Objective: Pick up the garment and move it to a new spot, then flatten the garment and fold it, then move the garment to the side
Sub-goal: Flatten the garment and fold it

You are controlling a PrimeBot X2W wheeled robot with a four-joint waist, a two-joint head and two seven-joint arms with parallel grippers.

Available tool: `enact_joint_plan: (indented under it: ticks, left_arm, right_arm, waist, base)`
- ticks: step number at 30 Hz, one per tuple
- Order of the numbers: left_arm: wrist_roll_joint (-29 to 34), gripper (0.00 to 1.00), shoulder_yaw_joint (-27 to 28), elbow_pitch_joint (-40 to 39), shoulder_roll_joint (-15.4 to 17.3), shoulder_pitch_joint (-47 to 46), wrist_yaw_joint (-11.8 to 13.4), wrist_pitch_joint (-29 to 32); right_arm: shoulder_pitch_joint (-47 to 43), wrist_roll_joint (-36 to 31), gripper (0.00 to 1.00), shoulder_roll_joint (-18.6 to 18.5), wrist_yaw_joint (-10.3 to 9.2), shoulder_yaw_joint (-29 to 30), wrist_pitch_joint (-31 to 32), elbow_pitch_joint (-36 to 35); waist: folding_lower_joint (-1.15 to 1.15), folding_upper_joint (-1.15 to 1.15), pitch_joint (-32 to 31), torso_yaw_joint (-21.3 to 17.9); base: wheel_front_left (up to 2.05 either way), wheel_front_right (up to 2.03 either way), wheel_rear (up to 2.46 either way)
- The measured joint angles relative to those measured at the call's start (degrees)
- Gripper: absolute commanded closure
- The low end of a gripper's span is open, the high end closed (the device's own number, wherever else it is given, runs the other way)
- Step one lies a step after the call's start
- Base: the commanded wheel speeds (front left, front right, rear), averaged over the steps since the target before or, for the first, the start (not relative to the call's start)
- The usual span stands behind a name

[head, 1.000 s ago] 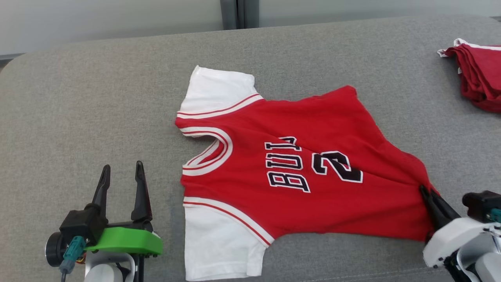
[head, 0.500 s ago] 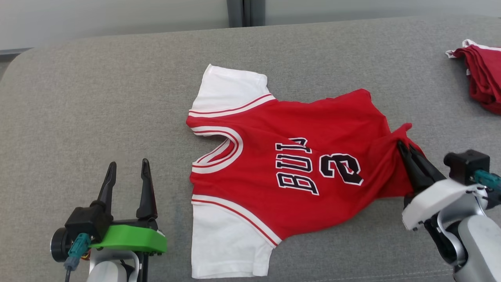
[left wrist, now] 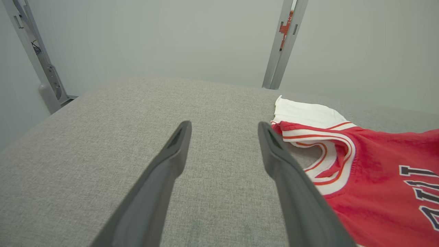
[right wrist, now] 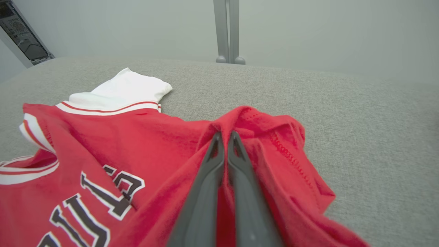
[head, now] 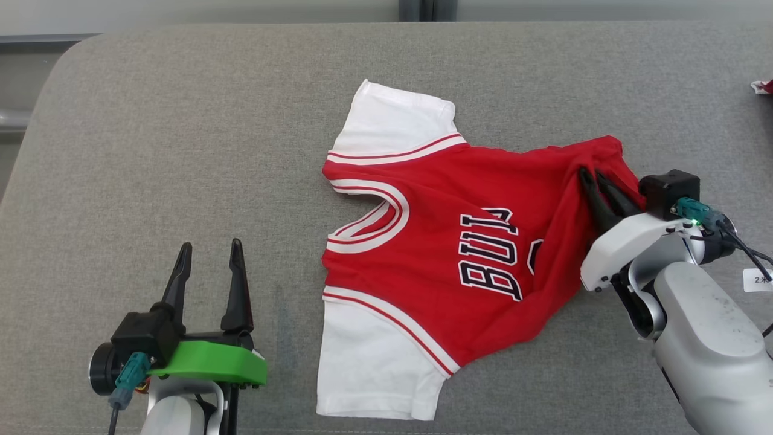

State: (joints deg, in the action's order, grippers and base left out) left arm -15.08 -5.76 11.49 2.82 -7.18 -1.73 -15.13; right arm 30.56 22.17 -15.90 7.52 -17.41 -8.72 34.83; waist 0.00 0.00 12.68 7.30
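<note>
Your right gripper (head: pixel 595 176) had its two fingers pressed together on a bunch of red cloth at the hem end of the garment (head: pixel 447 241). The right wrist view showed that cloth rising in a ridge around the fingertips, with the stitched hem edge draped off to one side. Your left gripper (head: pixel 208 248) hovered with its fingers spread and nothing between them, well apart from the collar (head: pixel 368 220), over bare grey cushion (head: pixel 181 121). I judged this to be a step of drawing the hem end over the garment, done from a single pinch. To do it well you needed to hold that pinch firm and bring the hem end over steadily. The cloth looked light and would likely drag and wrinkle on the woven cushion if you pulled it sideways while low. A one-point hold would also let the rest of the hem end bunch up. I would have had you either keep the hem end clear of the cloth beneath or send the left gripper to a shoulder to hold it still. The garment lay near the middle of the cushion, printed side up. Its long axis ran across the head view, with the collar toward your left and the hem toward your right. The far sleeve (head: pixel 398 121) pointed away from you and the near sleeve (head: pixel 374 362) toward you. The lettering (head: pixel 489 254) read sideways, and the raised fold hid part of the print.
</note>
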Motion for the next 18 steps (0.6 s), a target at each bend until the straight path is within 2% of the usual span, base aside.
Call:
enact_joint_plan:
  ticks: [7, 12, 18]
  left_arm:
    - [0.01, 0.0, 0.54, 0.11, 0.0, 0.07, 0.24, 0.0]
    - [0.27, 0.0, 1.52, 0.0, -0.01, 0.81, 0.3, 0.0]
    - [1.08, 0.0, 2.6, -0.07, -0.01, 2.17, -0.12, 0.01]
  right_arm:
    - [0.75, 2.56, 0.0, -1.01, 0.0, -2.69, -5.08, 2.2]
    - [-5.11, 4.21, 0.0, -3.34, 0.0, -1.09, -6.1, -2.7]
    - [-14.35, 4.17, 0.0, -3.81, 0.0, 5.44, -6.3, -12.09]
  waist:
    - [0.0, 0.0, -0.59, -1.2]
    - [0.0, 0.0, -1.81, -3.09]
    - [0.0, 0.0, -2.97, -5.52]
  base:
    - [0.0, 0.0, 0.0]
    - [0.0, 0.0, 0.0]
    - [0.0, 0.0, 0.0]
